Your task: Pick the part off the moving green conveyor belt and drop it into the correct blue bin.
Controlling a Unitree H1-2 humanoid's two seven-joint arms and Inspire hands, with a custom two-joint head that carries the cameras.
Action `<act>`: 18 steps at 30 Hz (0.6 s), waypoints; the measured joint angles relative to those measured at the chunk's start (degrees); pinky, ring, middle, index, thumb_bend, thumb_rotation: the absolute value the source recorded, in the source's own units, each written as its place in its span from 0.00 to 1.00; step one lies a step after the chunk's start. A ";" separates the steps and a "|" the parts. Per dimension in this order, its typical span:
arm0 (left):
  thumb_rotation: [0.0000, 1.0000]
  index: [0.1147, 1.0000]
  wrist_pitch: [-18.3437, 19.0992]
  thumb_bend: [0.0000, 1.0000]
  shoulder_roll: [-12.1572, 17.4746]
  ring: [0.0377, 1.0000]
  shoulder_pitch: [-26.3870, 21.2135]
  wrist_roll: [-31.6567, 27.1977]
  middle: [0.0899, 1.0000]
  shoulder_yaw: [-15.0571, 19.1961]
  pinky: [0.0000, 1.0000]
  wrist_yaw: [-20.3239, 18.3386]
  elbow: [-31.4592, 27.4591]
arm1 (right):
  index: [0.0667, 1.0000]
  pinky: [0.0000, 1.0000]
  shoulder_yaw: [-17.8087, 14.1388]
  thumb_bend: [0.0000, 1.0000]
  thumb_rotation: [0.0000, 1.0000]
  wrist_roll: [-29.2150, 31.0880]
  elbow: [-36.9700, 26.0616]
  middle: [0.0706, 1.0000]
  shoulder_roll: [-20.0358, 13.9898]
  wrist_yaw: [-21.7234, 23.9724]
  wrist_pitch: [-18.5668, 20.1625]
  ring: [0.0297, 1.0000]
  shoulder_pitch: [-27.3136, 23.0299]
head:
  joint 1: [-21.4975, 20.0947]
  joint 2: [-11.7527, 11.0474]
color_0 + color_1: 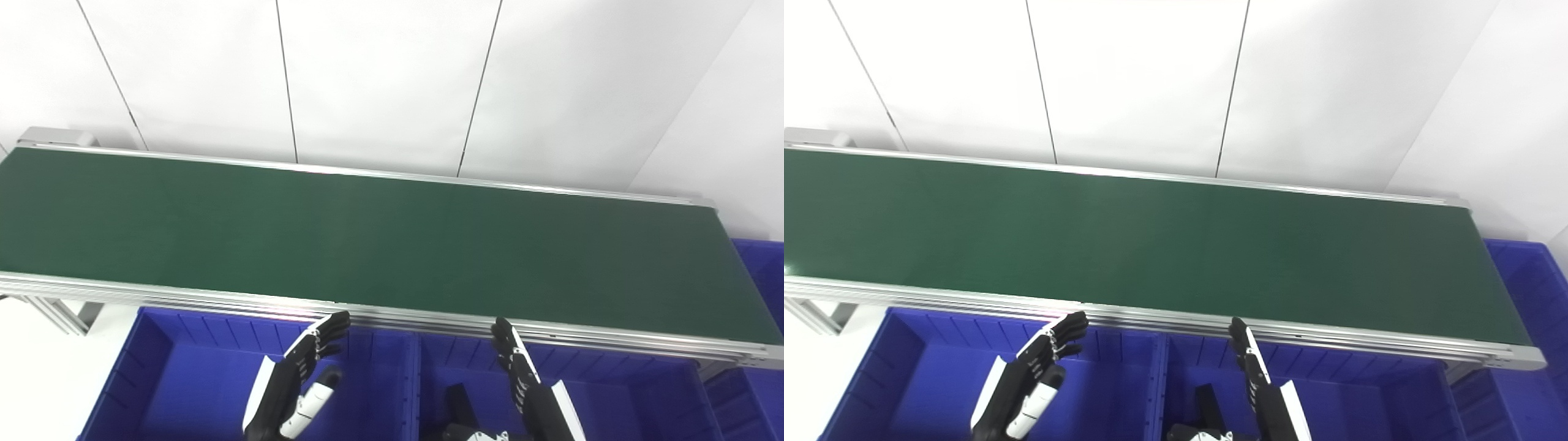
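Observation:
The green conveyor belt [367, 233] runs across the view and carries no part that I can see. My left hand [300, 376] is open and empty, fingers stretched up, over the left blue bin [184, 373] just below the belt's near rail. My right hand [520, 373] is open and empty, fingers straight, over the right blue bin [618, 392]. Both hands stay short of the belt. A black object [468, 422] lies in the right bin near the bottom edge, partly hidden by my right thumb.
The belt's aluminium near rail [429, 318] lies between the hands and the belt. Another blue bin [759, 269] stands past the belt's right end. A white panelled wall [392, 79] rises behind. The belt's support frame [55, 312] shows at the left.

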 measured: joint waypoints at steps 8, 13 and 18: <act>0.77 0.79 -0.53 0.75 0.82 0.81 -0.02 0.91 0.82 -0.53 0.77 -0.38 0.22 | 0.98 0.93 -2.01 0.94 0.26 2.27 3.09 0.93 0.77 0.10 -4.08 0.93 0.02 | -0.70 0.17; 0.76 0.79 -0.52 0.75 0.81 0.81 -0.01 0.84 0.81 -0.64 0.77 -0.98 0.30 | 0.96 0.94 -2.89 0.92 0.25 2.28 3.47 0.92 1.46 0.03 -4.30 0.92 -0.11 | -0.62 0.61; 0.76 0.78 -0.48 0.75 0.79 0.80 -0.04 0.78 0.80 -0.63 0.76 -1.29 0.30 | 0.93 0.92 -4.49 0.90 0.25 2.19 5.41 0.89 3.13 -1.02 -5.75 0.89 -0.99 | -0.36 1.23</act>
